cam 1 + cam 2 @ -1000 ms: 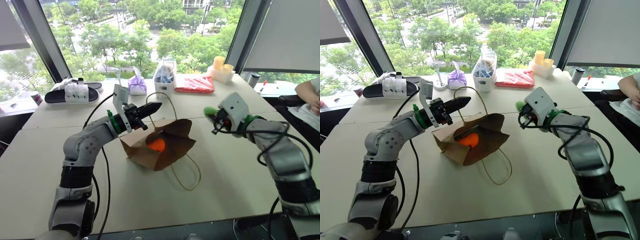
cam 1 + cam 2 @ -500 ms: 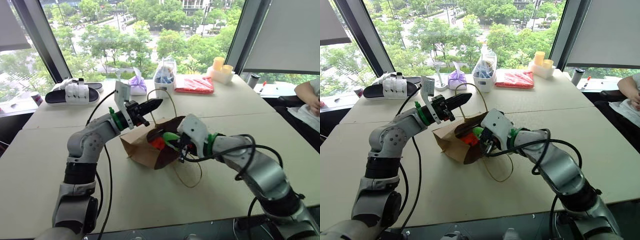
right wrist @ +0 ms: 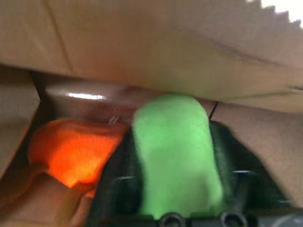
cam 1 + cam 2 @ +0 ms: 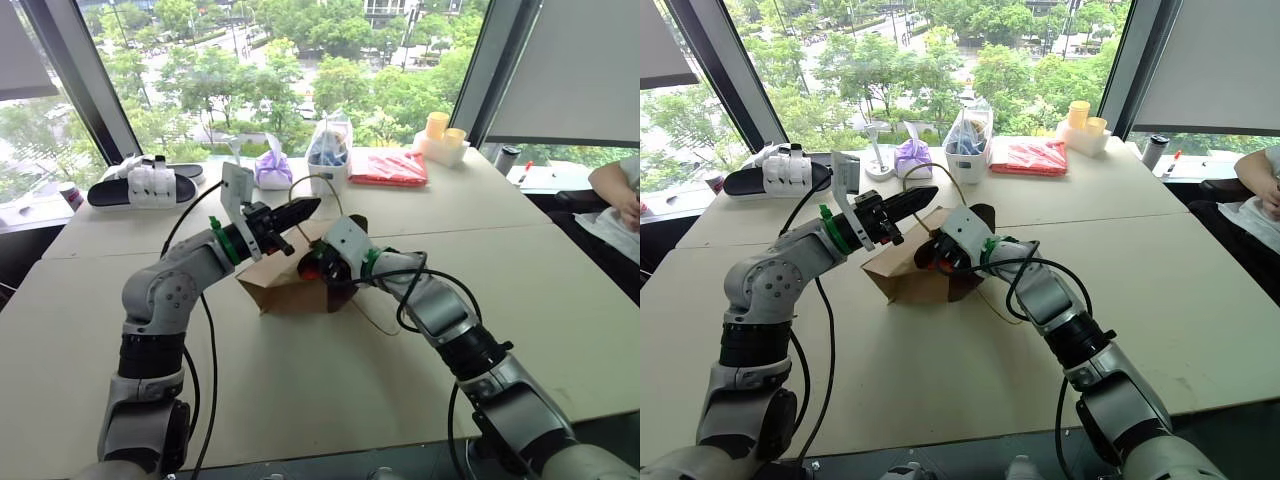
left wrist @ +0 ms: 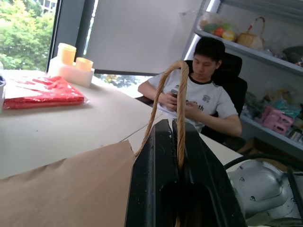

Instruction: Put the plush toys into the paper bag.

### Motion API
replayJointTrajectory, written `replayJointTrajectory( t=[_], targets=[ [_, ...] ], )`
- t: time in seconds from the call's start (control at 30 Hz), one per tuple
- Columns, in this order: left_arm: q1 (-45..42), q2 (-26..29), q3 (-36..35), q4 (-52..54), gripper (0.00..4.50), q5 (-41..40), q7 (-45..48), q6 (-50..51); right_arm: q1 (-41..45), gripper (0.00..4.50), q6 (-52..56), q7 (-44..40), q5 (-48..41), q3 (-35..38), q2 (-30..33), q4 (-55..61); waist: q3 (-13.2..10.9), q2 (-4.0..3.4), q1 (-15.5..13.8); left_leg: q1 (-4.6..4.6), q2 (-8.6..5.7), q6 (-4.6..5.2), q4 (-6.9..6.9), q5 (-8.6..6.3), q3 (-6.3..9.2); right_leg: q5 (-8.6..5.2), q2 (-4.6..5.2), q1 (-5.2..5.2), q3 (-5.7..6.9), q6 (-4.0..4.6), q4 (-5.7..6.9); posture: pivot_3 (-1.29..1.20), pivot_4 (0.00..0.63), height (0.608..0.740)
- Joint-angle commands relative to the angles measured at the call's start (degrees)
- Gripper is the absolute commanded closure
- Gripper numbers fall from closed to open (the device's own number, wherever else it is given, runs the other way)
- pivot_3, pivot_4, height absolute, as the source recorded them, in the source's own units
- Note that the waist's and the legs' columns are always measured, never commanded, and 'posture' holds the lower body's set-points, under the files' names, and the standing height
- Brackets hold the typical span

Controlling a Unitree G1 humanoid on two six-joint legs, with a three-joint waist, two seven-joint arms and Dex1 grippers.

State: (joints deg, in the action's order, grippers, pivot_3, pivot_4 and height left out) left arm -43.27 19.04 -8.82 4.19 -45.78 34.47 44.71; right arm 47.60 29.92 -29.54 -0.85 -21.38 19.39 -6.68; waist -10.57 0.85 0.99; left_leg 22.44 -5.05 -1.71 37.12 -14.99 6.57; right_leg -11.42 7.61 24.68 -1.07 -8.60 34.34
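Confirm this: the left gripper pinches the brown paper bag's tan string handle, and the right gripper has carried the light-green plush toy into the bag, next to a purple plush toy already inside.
Wrong in one respect: the toy already inside is the orange-red plush toy, not purple, as the right wrist view shows. The rest holds: the left gripper pinches the tan string handle of the brown paper bag, and the right gripper has the light-green plush toy inside the bag.

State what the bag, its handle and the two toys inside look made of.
Paper bag: matte brown kraft paper, creased, sawtooth-cut edge. Handle: tan twisted cord, likely paper twine. Green toy and orange toy: soft-looking, probably plush; surface too blurred to confirm.
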Motion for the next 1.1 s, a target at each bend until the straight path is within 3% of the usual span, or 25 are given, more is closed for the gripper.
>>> replayJointTrajectory(
  t=[0.03, 0.07, 0.3, 0.43, 0.53, 0.67, 0.87, 1.1],
  targets=[
    [-0.37, -0.02, -1.79, 1.35, 4.50, -1.17, -0.59, -0.63, -0.03, 0.24, 1.51, -1.62, -1.13, 3.36, 0.54, 6.35, 0.00, 0.00, -0.02, 0.00, 0.00, 0.00, 0.00, 0.00, 0.00, 0.00, 0.00, 0.00, 0.00, 0.00, 0.00, 0.00, 0.150, 0.740],
    [-0.44, -0.07, -1.89, 1.11, 4.50, -1.15, -0.71, -0.76, -0.54, 0.02, 2.88, -2.20, -1.64, 4.14, 1.09, 8.29, 0.00, 0.00, -0.02, 0.00, 0.00, 0.00, 0.00, 0.00, 0.00, 0.00, -0.01, 0.00, 0.00, 0.00, 0.00, 0.00, 0.150, 0.740],
    [-1.25, -0.46, -2.24, -0.93, 4.50, -0.09, -1.16, -2.24, -6.31, 0.02, 18.94, -6.29, -9.12, 17.83, 11.78, 28.06, 0.00, 0.00, -0.40, 0.04, -0.02, 0.02, 0.06, -0.01, 0.00, 0.00, 0.00, -0.03, 0.01, 0.00, -0.03, 0.00, 0.150, 0.740],
    [-1.99, -0.52, -2.09, -2.37, 4.50, 0.47, -0.68, -3.13, -15.16, 0.02, 26.52, -8.13, -13.03, 25.37, 18.47, 36.30, 0.00, 0.00, -0.44, 0.01, 0.00, 0.18, 0.02, -0.10, -0.02, 0.00, -0.01, -0.04, 0.02, 0.00, -0.03, 0.00, 0.150, 0.740],
    [-2.75, -0.82, -2.33, -3.40, 4.50, 0.36, -0.64, -3.54, -21.51, 0.02, 29.44, -7.89, -15.80, 27.16, 18.85, 40.68, 0.00, 0.00, -0.20, 0.01, 0.01, 0.30, 0.03, -0.17, -0.10, 0.00, 0.00, -0.07, 0.02, 0.00, -0.06, 0.00, 0.150, 0.740],
    [-3.19, -0.84, -1.92, -4.40, 4.50, 0.77, -0.06, -4.11, -29.54, 0.02, 31.86, -4.84, -17.94, 25.07, 15.11, 46.22, 0.00, -0.01, -0.25, -0.03, 0.04, 0.33, 0.05, -0.18, -0.10, 0.00, -0.02, -0.06, -0.01, 0.00, -0.01, 0.00, 0.150, 0.740],
    [-3.62, -1.10, -1.50, -4.73, 4.50, 1.02, 0.19, -4.35, -33.98, 0.02, 31.95, -0.35, -17.65, 19.97, 12.40, 49.17, 0.00, 0.00, -0.43, -0.03, 0.02, 0.32, 0.12, -0.18, -0.08, 0.00, 0.00, -0.09, -0.03, 0.00, -0.01, 0.00, 0.150, 0.740],
    [-3.86, -1.12, -1.64, -4.55, 4.50, 1.11, 0.35, -4.04, -33.22, 0.02, 22.73, 2.61, -11.82, 11.67, 11.82, 38.02, 0.01, 0.00, -0.38, -0.03, 0.01, 0.32, 0.13, -0.17, -0.09, 0.00, -0.01, -0.12, -0.02, 0.00, -0.01, 0.00, 0.150, 0.740]
  ],
)
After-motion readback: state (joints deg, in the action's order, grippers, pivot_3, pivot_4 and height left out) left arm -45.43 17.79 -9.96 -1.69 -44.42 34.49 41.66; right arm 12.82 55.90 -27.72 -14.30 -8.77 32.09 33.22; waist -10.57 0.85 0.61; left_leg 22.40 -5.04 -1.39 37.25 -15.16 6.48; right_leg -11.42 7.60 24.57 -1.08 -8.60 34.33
